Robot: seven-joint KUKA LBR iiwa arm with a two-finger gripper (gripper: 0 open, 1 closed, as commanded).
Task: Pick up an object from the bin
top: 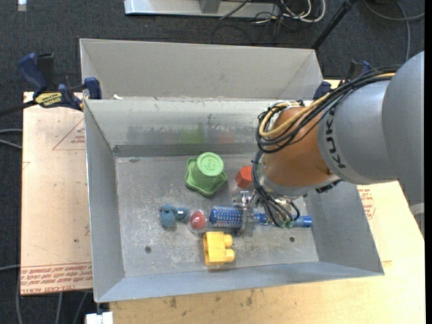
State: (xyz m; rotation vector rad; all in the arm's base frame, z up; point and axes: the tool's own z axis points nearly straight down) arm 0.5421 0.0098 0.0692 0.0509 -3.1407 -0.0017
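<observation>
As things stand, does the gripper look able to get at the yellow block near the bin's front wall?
Probably yes. The yellow block lies uncovered and apart from the blue brush behind it. The gripper is low beside that brush, close by, with nothing between it and the block.

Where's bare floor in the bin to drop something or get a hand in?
Free: left third of the floor, between the left wall and the blue bit; front right corner, right of the yellow block. Crowded: the middle, where the green cup, red ball and blue brush sit close by the pincer.
</observation>
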